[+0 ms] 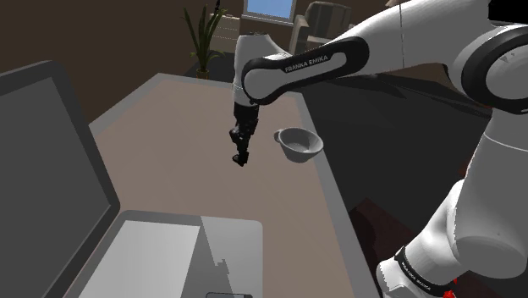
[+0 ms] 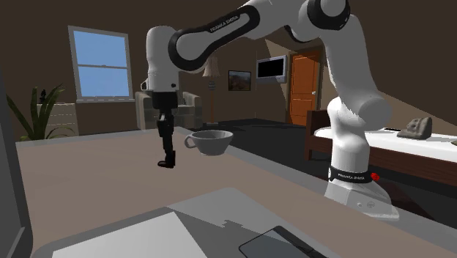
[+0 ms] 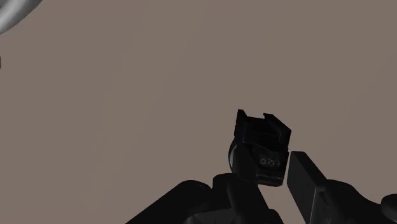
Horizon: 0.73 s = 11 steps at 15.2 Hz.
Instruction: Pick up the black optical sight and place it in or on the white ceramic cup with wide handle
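A: On the near side of the cup (image 1: 299, 144), a flat grey sheet (image 1: 169, 254) lies on the table (image 1: 152, 161).
B: And the gripper (image 1: 243, 146)?
A: Just beside the cup, at its handle side, pointing down, jaws clamped on the black sight (image 3: 262, 143)!
B: So the sight is where?
A: Hanging between the fingers (image 3: 308, 184) over the tabletop, near the cup, not touching it; the cup sits upright at the table's edge.
B: Beyond the cup?
A: A potted plant (image 1: 206, 34), then a bright window (image 1: 269, 7), far behind it.
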Motion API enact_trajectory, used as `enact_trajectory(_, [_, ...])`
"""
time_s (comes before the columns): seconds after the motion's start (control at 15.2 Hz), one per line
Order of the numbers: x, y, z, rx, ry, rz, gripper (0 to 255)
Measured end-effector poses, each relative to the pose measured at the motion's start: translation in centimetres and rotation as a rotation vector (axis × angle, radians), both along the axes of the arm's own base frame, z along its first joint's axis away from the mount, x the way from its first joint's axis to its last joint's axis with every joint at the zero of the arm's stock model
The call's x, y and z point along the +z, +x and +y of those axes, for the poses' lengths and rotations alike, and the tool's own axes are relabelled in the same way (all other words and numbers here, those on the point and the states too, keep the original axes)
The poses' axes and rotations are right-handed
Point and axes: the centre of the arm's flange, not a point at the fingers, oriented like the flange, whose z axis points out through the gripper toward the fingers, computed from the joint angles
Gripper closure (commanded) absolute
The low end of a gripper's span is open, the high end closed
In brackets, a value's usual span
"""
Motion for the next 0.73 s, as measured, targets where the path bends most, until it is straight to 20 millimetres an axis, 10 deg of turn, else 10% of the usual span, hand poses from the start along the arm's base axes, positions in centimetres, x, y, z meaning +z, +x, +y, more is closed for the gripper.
enact_trajectory(0.73, [5.9, -0.1, 0.0, 0.0, 0.0, 0.0, 255])
